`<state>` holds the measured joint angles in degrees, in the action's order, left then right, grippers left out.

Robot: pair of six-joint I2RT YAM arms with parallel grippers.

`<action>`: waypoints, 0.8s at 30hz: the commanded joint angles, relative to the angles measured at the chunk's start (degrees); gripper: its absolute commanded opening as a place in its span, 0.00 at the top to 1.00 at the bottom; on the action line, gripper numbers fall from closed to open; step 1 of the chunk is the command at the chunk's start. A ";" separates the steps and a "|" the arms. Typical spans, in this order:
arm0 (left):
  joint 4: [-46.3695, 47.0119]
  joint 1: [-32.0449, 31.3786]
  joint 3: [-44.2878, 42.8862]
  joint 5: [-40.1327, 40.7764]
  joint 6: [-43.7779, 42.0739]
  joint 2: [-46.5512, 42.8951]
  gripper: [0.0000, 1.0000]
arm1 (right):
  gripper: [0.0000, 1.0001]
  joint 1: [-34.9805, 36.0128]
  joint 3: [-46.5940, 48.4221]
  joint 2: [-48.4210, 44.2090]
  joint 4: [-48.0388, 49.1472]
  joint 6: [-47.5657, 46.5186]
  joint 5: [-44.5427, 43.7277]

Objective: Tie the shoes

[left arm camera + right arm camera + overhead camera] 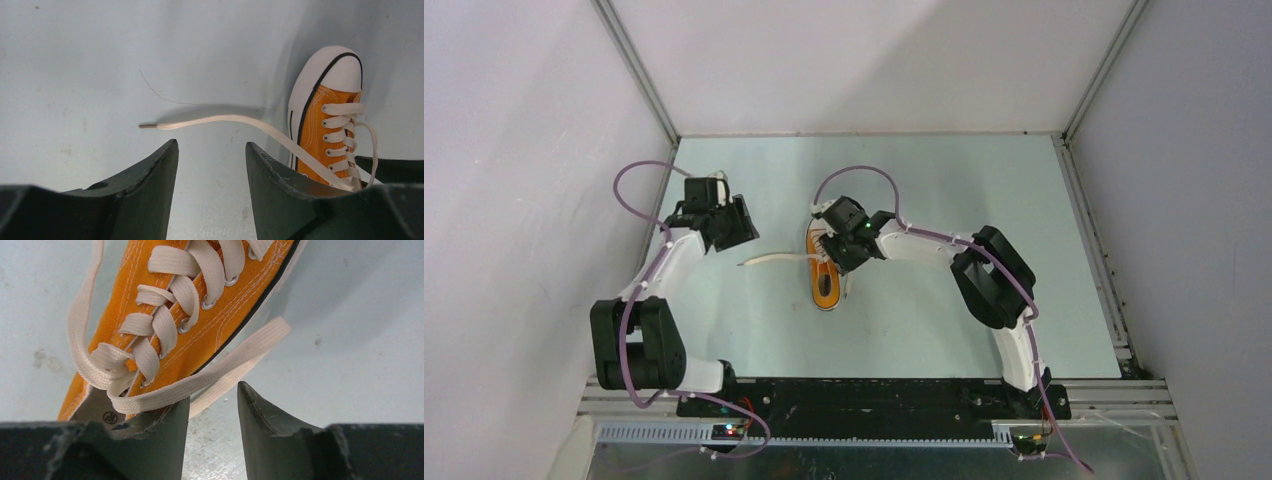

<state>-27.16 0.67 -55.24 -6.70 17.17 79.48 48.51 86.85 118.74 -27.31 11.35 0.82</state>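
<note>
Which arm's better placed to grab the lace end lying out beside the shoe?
Left. The open left gripper faces that lace end; the right gripper is over the shoe, away from it.

A pale blue table [924, 330] carries one orange sneaker [826, 288], its white lace [774, 259] trailing left

My left arm [669, 262] and right arm [924, 245] are white links joined by bulky black joint housings, each trailing a looping purple cable [854, 168]. My fingers [145, 200] are dark, scuffed wedges. A green light [865, 226] glows on my right wrist.
</note>
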 commanded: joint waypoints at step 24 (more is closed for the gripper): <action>-4.74 2.78 2.58 -0.13 10.50 -0.06 0.44 | 0.38 -6.32 -2.03 -2.80 -5.38 -9.17 11.50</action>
<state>-29.95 2.79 -57.28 -6.68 20.86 83.05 40.99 84.62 118.56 -30.79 4.95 5.19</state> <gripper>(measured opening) 0.558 0.600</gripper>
